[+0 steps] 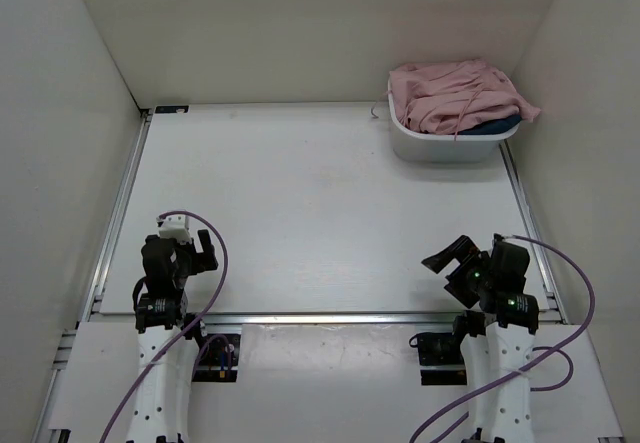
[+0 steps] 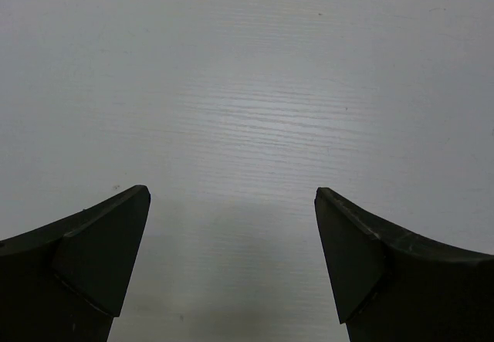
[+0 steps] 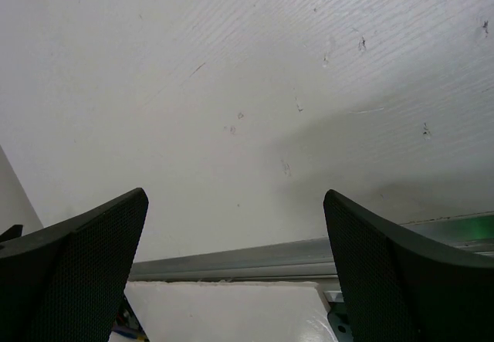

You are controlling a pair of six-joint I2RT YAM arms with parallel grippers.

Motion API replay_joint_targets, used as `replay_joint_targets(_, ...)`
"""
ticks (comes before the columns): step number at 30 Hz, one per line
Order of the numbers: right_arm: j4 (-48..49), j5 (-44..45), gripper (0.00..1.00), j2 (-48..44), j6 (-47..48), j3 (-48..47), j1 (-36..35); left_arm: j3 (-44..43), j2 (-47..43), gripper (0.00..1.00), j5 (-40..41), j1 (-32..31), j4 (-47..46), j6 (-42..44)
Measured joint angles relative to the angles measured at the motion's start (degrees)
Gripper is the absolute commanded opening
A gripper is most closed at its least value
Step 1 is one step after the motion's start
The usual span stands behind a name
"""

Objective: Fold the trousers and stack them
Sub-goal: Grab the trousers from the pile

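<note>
1. One pair of pink trousers (image 1: pixel 455 95) lies bunched in a heap at the far right corner of the bench (image 1: pixel 320 203). It is not folded.
2. The trousers sit in one white tub (image 1: pixel 450 150), spilling over its rim at the right.
3. One dark blue garment (image 1: pixel 497 123) shows under the trousers at the tub's near right edge.
4. Two arms stand at the near edge, one left and one right, both well apart from the tub.
5. Left pincer (image 2: pixel 231 190): its two fingers are spread wide, with nothing between them but bare bench. It holds nothing.
6. Right pincer (image 3: pixel 235 193): its two fingers are also spread wide and hold nothing. Under it are scuffed bench and the metal rail (image 3: pixel 231 261) at the near edge.
7. Two purple cables, one per arm, loop beside the bases; the left one (image 1: pixel 222 263) curves past the left arm.
</note>
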State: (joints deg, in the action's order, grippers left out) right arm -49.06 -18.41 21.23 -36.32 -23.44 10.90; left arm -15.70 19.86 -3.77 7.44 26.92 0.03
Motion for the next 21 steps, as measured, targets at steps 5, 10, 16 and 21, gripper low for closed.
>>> replay_joint_targets(5,-0.26,0.52,0.99,-0.35,-0.76,0.00,0.00,0.02,0.00,1.00,-0.09,0.00,0.00,0.00)
replay_joint_targets(10,-0.57,0.48,0.99,1.25,-0.35,0.00,0.00,0.02,0.00,1.00,-0.09,0.00,0.00,0.00)
replay_joint_targets(16,-0.02,0.11,0.99,1.31,0.31,0.00,0.00,0.02,-0.15,1.00,-0.11,0.00,0.00,0.00)
replay_joint_targets(21,1.53,2.75,0.99,11.13,2.78,-8.11,0.00,-0.04,-0.50,1.00,-0.15,0.00,0.11,0.00)
